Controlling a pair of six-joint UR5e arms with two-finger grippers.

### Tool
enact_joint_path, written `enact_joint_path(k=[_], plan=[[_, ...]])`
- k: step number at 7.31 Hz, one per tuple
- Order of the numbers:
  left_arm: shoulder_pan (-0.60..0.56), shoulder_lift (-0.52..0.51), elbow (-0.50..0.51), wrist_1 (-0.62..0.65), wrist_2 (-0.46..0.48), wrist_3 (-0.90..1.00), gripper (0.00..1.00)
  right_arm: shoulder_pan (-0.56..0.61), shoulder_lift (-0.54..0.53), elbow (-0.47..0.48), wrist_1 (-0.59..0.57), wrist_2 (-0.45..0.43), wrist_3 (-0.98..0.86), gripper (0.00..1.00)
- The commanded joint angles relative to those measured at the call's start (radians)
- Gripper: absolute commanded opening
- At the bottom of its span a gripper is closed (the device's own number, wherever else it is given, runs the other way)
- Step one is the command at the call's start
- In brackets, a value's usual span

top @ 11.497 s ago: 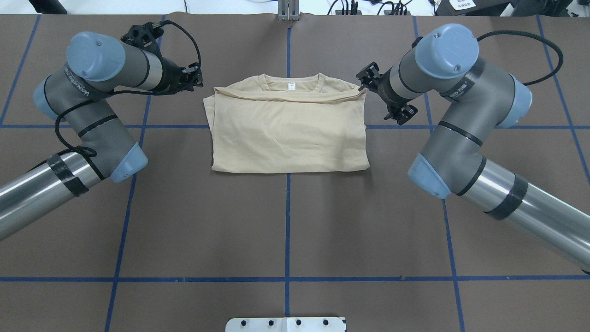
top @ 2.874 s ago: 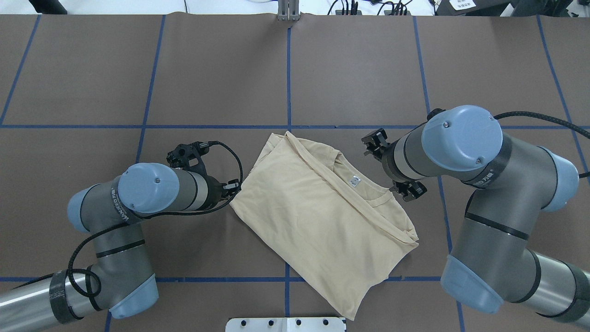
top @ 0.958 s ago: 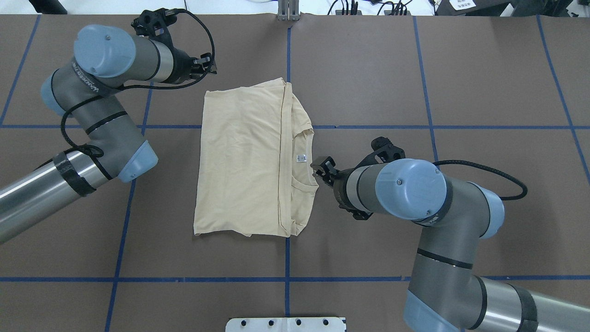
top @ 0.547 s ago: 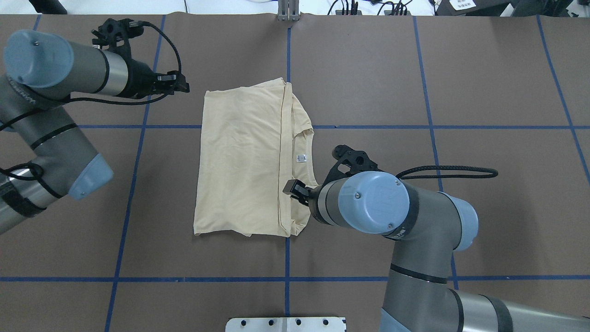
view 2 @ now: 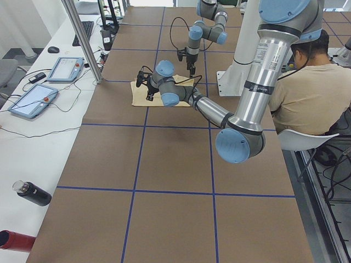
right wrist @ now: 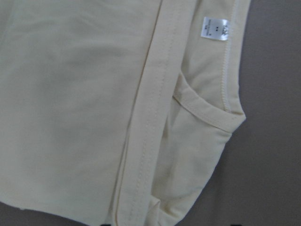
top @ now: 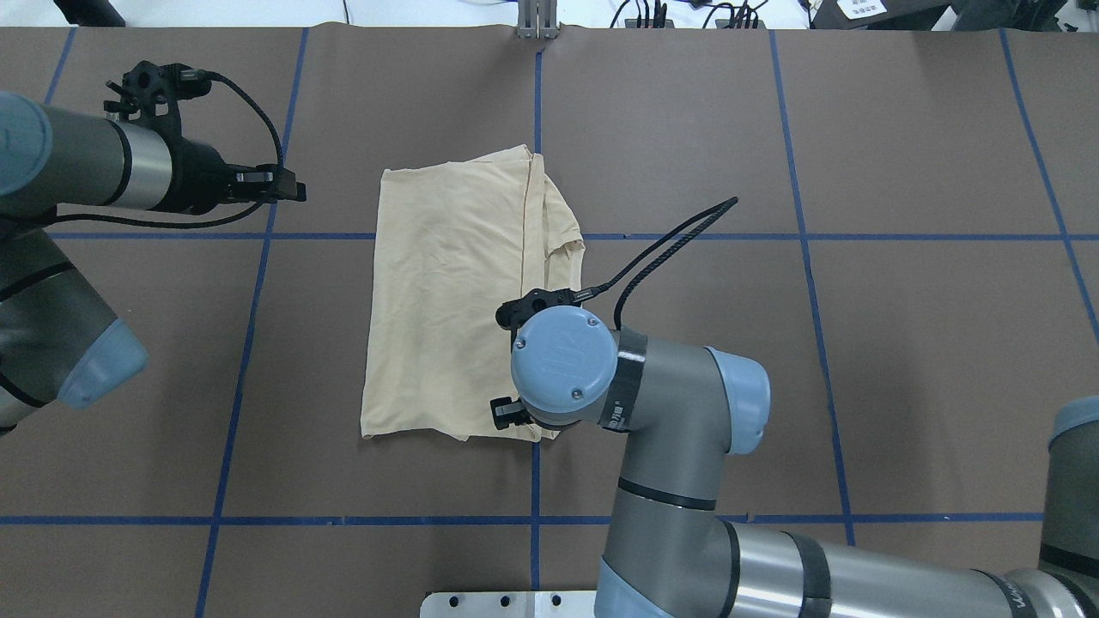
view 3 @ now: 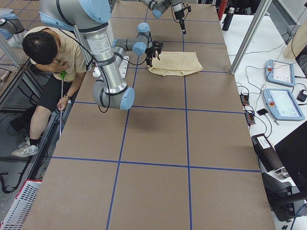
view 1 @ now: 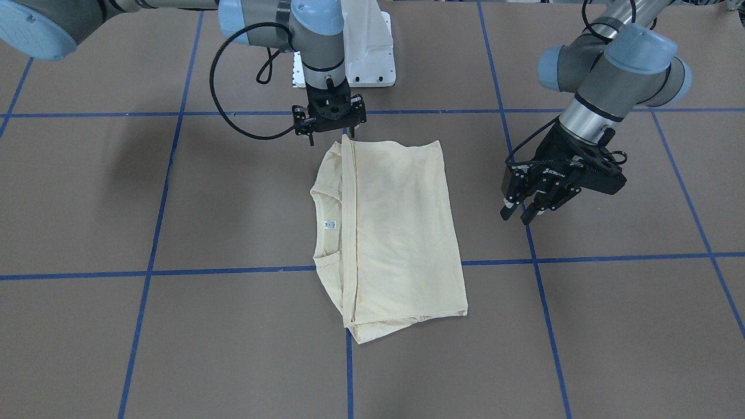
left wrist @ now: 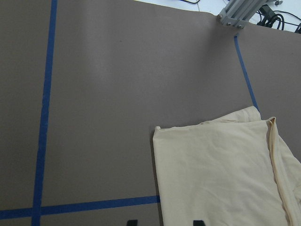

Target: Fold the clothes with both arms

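T-shirt (view 1: 396, 233) corner lies under right gripper (view 1: 330, 137) (possibly touching); left gripper (view 1: 517, 215) apart.

Brown desk (top: 687, 129) gridded with blue tape (top: 343, 520), with operators' gear alongside.
A white base plate (view 1: 372, 52) lies at the robot's edge, and near it a person (view 2: 304, 87) in a tan shirt sits on a white chair (view 2: 307, 139). On the white side desk (view 2: 16, 159) lie a far tablet (view 2: 66, 68), a near tablet (view 2: 32, 100), a keyboard (view 2: 86, 32), a mouse (view 2: 53, 49), a black bottle (view 2: 34, 193) and a red bottle (view 2: 13, 241).

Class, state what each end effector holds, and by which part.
Nothing is held. The right end effector hangs open over a corner of the T-shirt; the left end effector is open, clear of it.
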Motion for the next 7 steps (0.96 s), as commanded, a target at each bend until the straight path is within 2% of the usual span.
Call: enact_joint_path(k=[1,4,5,7], plan=[[0.002,0.009,0.008,-0.003,0.000,-0.003,0.50,-0.003,0.125,-0.111,-0.116,0.017,-0.088,0.53],[0.003,0.007,0.012,-0.006,0.000,-0.009,0.50,-0.032,0.121,-0.116,-0.118,0.008,-0.091,0.52],[0.005,0.007,0.010,-0.007,-0.001,-0.018,0.50,-0.034,0.121,-0.116,-0.118,0.008,-0.091,0.46],[0.006,0.006,0.009,-0.009,-0.001,-0.024,0.50,-0.032,0.118,-0.117,-0.118,0.008,-0.091,0.00]])
